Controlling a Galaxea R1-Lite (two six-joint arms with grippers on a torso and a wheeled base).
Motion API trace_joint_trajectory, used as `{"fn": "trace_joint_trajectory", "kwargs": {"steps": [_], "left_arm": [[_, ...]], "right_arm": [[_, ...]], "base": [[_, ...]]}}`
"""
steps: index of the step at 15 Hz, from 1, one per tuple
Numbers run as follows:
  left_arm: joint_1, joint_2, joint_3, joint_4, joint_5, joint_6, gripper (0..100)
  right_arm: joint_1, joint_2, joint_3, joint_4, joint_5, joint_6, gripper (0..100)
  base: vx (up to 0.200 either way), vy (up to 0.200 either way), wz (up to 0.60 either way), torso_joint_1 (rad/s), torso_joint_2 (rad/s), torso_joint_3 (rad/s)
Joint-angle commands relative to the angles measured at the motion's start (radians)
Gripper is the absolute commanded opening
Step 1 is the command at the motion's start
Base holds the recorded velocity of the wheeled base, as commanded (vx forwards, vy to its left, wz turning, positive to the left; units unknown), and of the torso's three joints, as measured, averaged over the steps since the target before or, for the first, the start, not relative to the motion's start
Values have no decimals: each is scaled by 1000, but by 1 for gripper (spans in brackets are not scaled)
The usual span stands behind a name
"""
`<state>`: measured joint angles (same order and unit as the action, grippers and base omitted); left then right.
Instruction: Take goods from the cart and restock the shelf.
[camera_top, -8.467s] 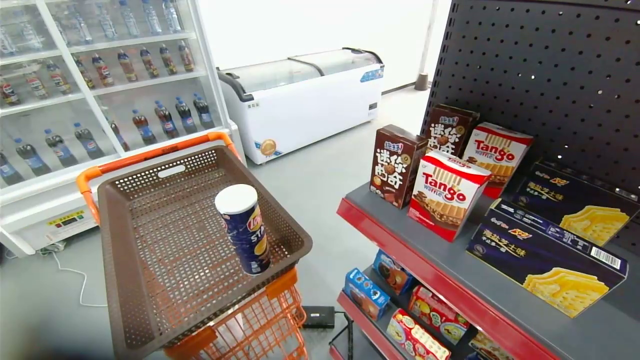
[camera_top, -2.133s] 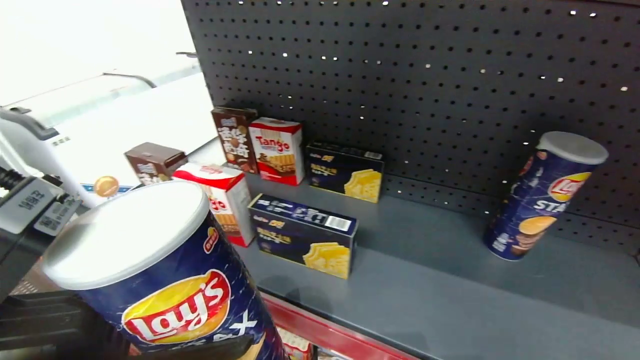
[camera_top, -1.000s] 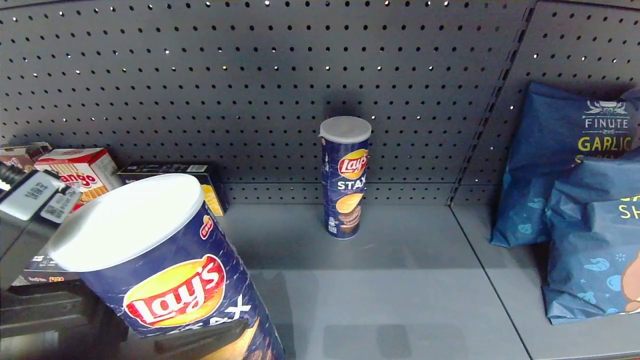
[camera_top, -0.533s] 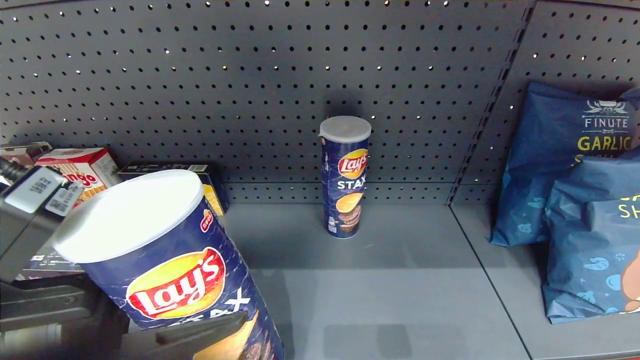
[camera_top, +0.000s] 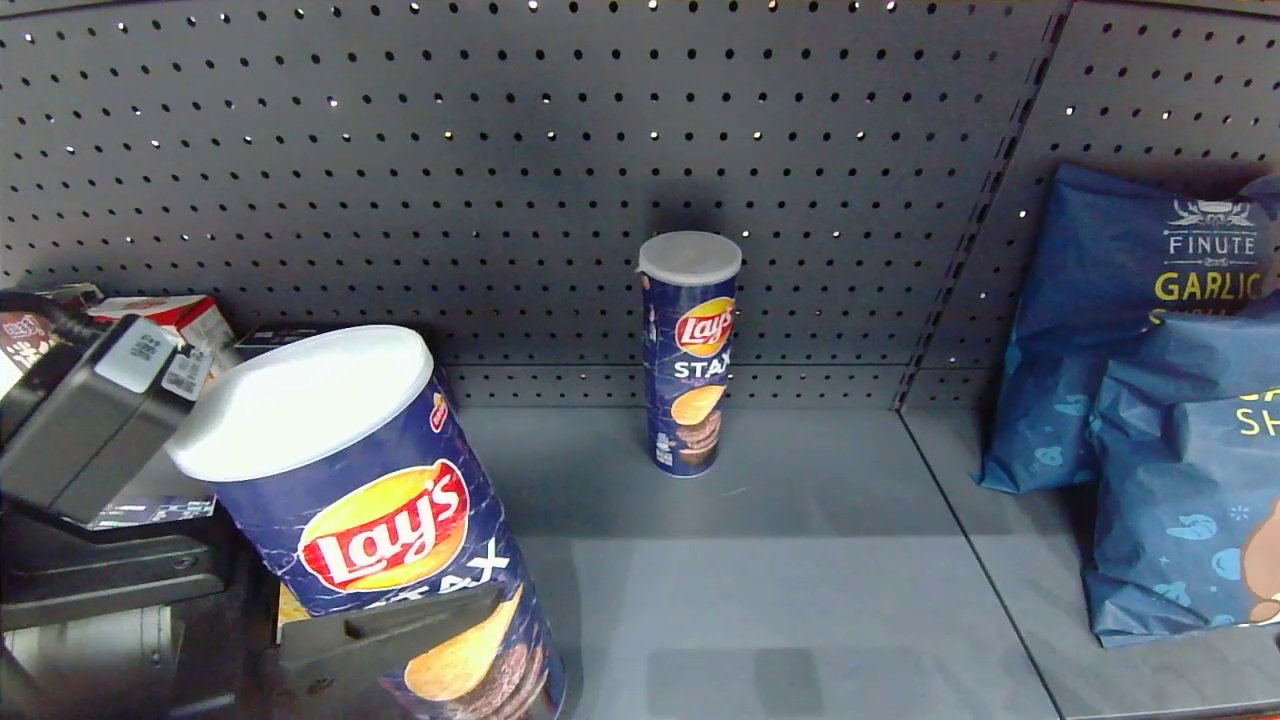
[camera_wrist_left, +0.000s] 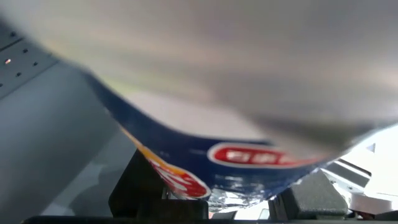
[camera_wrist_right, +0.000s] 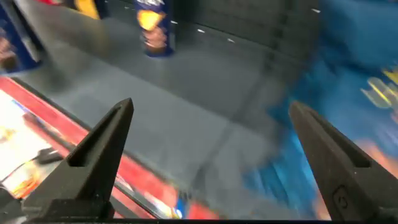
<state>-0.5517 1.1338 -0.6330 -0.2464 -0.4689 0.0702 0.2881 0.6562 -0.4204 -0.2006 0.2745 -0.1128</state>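
L arm: low at front-left of shelf (camera_top: 780, 600), left claw (camera_top: 420, 620) clamped on chip can (camera_top: 370, 500) near its lower end | can: long axis tilted, lid up and leaning left, base by shelf front, contact unclear | R arm: right claw (camera_wrist_right: 210, 109) spread wide, nothing in it, over shelf front edge | second can (camera_top: 690, 355): upright at the back panel

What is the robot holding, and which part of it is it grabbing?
The left claw grips the dark blue round chip can with a white plastic lid around its lower half. The open right claw holds nothing.
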Motion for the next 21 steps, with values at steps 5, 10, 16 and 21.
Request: {"fn": "trace_joint_trajectory", "kwargs": {"steps": [5, 10, 16, 21], "left_arm": [[13, 7, -1, 1, 7, 0, 0], [15, 4, -1, 1, 7, -1, 0], [15, 6, 4, 1, 9, -1, 0], [15, 6, 4, 1, 10, -3, 0]], "right_arm": [[218, 522, -132, -224, 12, -7, 100], [218, 852, -173, -582, 8, -8, 100], [220, 1047, -359, -619, 12, -8, 100], [233, 1197, -482, -648, 17, -4, 100]], "base": [[0, 0, 0, 0, 0, 0], [0, 0, 0, 0, 0, 0], [0, 0, 0, 0, 0, 0], [0, 0, 0, 0, 0, 0]]}}
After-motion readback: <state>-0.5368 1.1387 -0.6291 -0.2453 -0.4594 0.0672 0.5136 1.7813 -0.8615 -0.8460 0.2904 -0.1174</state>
